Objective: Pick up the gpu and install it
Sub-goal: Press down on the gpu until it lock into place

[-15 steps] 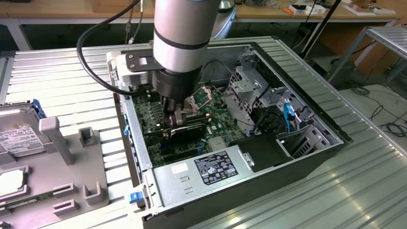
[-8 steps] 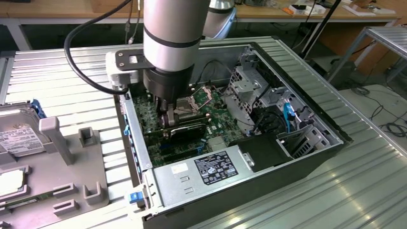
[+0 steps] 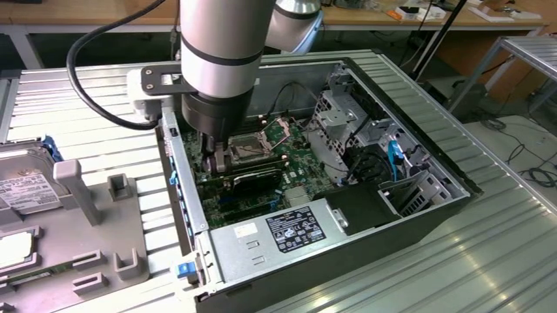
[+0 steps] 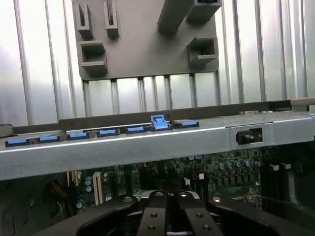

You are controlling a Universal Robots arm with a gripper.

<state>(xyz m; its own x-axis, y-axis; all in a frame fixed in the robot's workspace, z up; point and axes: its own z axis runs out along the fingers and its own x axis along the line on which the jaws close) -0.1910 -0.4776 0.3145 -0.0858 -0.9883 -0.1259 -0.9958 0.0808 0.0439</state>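
One gripper, fingers pressed together, lowered inside the open computer case just above the motherboard, beside the processor socket. Just below it, a dark flat card, apparently the gpu, seated across the board. Beyond, power supply; grey parts tray and hard drive on the ribbed tabletop.

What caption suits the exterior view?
Robot arm's shut end effector lowered inside an open computer case, above the card.
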